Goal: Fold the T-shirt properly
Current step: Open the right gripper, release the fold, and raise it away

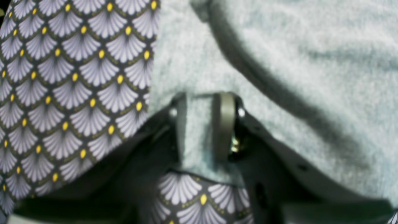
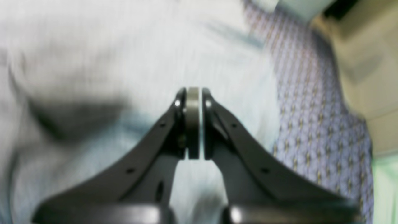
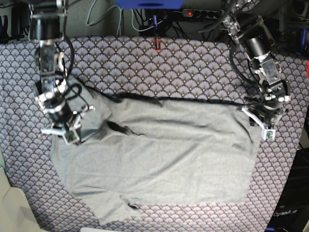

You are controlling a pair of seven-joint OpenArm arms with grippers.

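The right gripper (image 3: 65, 133), over the T-shirt's left part, is clenched with no cloth visibly between its pads. The T-shirt (image 3: 164, 150) lies spread mid-cloth. At the right edge, the left gripper (image 1: 203, 124) hovers part open over its fabric. A fold seems underway; next, carry that edge across.

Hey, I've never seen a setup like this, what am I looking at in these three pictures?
This is a two-armed robot folding laundry. The overhead picture shows a grey T-shirt spread on a purple scallop-patterned tablecloth. The other two pictures come from cameras mounted on each wrist, looking along the fingers. The left gripper, at the overhead picture's right, hovers part open over the shirt's edge. The right gripper is shut above the shirt; that blurred picture shows no cloth clearly caught in it.
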